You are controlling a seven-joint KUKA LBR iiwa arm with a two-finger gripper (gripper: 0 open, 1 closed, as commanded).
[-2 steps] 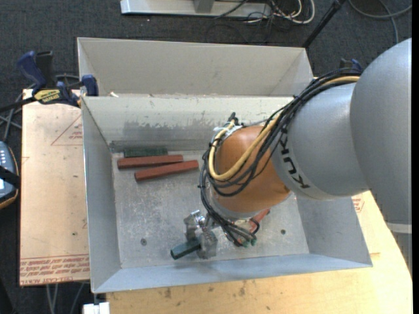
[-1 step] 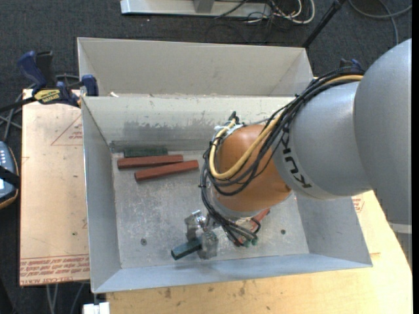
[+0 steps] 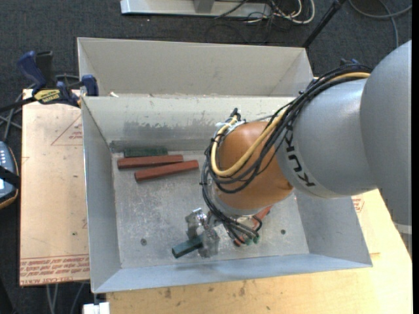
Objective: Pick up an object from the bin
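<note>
Gripper (image 3: 203,236) hangs just beside a short, slim, dark green stick (image 3: 185,249).

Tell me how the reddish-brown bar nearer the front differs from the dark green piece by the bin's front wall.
Colour: the reddish-brown bar is rust red, the dark green piece almost black-green. Length: the bar looks longer than the piece. Place: the bar lies back left beside a second reddish bar, apart from the gripper; the piece lies at the gripper. Both lie flat on the bin floor.
</note>
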